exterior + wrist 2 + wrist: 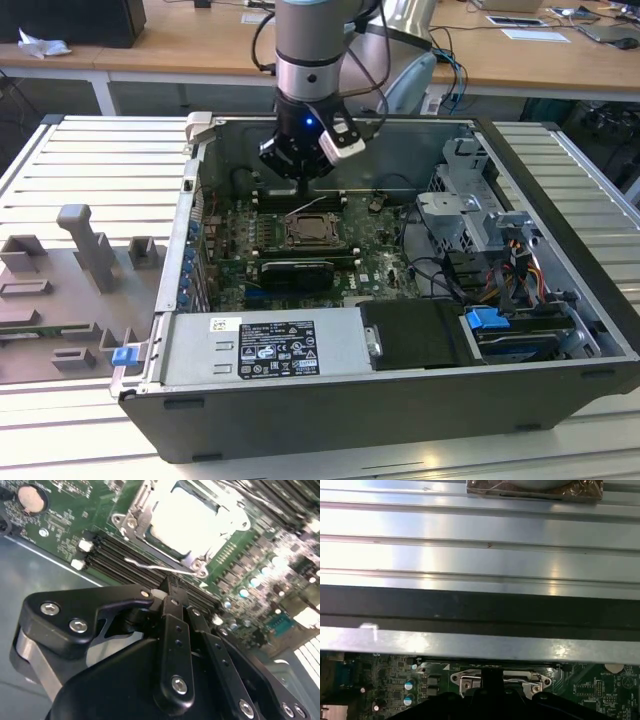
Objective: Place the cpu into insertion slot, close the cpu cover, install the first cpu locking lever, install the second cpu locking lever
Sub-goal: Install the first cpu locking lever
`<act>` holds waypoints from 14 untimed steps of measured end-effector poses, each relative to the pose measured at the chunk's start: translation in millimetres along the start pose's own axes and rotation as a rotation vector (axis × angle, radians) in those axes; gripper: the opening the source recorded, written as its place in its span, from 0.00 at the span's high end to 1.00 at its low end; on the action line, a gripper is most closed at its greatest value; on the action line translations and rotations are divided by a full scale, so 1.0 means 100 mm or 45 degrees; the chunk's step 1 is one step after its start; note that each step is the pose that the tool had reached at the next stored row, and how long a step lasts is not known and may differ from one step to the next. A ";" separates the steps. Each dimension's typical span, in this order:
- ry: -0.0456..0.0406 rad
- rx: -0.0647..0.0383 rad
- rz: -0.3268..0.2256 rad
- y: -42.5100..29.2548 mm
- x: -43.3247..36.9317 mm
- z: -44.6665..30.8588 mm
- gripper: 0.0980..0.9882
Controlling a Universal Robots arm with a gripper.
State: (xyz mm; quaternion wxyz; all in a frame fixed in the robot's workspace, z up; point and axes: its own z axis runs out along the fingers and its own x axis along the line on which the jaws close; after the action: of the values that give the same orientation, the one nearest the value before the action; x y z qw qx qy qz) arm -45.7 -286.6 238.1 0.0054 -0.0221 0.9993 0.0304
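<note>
Gripper (172, 587) fingers pressed together at one thin wire locking lever (160, 568), grasping nothing visible. One open computer case (560, 250) sits on a ribbed metal table (90, 170); inside, one green motherboard (75, 520) carries one cpu (192, 517) seated in the insertion slot (131, 522)

A ribbed, pale metal surface (90, 170) spans the foreground of the exterior view. Behind it stand light wooden desks (190, 45) strewn with papers (535, 34), cables (455, 60) and a dark box (75, 20). Even light glares off the metal ribs.
</note>
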 end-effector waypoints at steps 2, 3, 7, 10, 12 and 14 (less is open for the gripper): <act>0.000 0.000 -0.003 0.004 -0.038 0.028 0.99; 0.001 0.000 -0.005 0.006 -0.049 0.038 0.99; 0.001 -0.001 -0.011 0.041 -0.066 0.086 0.99; 0.001 -0.001 -0.012 0.047 -0.092 0.105 0.99; 0.001 -0.001 -0.012 0.048 -0.113 0.118 0.99; 0.001 -0.001 -0.012 0.049 -0.131 0.131 0.99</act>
State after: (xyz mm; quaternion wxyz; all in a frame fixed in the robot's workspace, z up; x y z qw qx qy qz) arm -32.7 -280.3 225.5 0.0052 -0.0270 0.9992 0.0307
